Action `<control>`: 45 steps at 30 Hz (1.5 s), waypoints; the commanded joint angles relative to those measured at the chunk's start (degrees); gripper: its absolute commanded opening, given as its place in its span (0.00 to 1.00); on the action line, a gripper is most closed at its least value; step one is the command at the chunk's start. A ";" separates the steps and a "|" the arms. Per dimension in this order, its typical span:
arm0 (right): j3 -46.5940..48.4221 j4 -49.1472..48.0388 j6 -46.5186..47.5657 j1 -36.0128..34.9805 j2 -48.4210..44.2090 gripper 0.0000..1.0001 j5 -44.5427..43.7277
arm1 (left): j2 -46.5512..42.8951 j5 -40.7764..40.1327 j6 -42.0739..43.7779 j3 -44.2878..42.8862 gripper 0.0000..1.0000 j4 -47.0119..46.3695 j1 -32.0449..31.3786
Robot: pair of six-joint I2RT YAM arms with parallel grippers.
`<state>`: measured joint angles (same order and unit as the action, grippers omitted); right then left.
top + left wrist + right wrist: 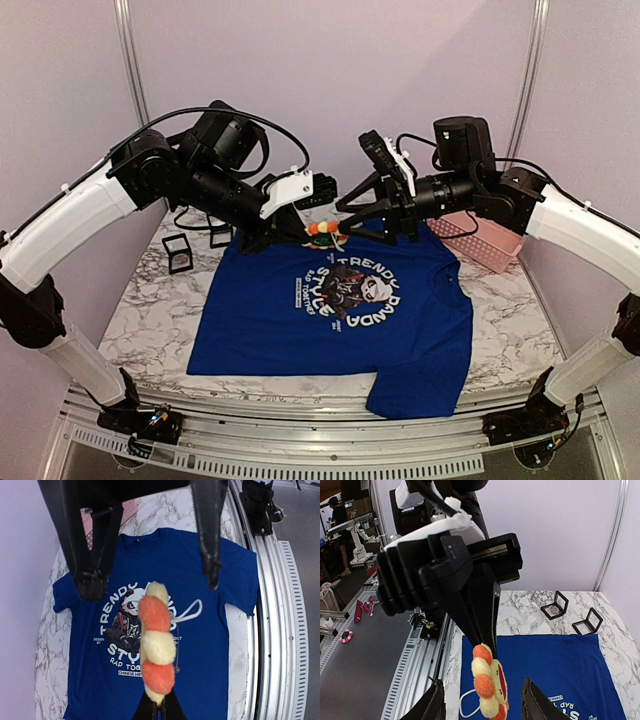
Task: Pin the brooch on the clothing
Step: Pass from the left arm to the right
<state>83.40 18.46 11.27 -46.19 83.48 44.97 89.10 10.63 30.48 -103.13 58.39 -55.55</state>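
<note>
step: pre-pinning, brooch (323, 233) held in the air, not yet on the fabric
left gripper (486, 642): fingers pinched together on the edge of the brooch, holding it edge-on
right gripper (487, 700): fingers spread wide either side of the brooch, gripping nothing, no contact that I can see
brooch location: between the two grippers, above the far edge of the blue T-shirt (300, 330), clear of the cloth
brooch detail: a white loop (189, 612) hangs off its back; clasp too small to read
T-shirt: flat on the marble table (150, 320), panda print up
progress: early, probably; nothing attached
next move: likely the right fingers close on the brooch or its clasp to free the pin, then it goes down to the cloth; needs a fine, steady grip
nearby: black square boxes (180, 252), pink basket (480, 240), both apart from the action
</note>
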 commanded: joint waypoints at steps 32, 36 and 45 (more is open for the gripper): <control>-6.66 -19.67 -20.11 1.80 -2.04 0.00 -1.62 | -19.45 15.64 -16.04 29.49 0.97 -32.71 6.58; -10.46 -30.50 -27.27 1.86 -4.91 0.00 -1.34 | -21.39 16.81 -24.63 39.20 1.00 -55.87 6.26; -15.18 -41.52 -32.33 1.86 -8.29 0.00 -2.77 | -12.86 25.19 -39.33 33.87 0.74 -68.99 6.12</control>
<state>69.76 -16.27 -17.63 -44.49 76.16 42.33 74.91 30.65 -1.02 -68.18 1.89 -49.23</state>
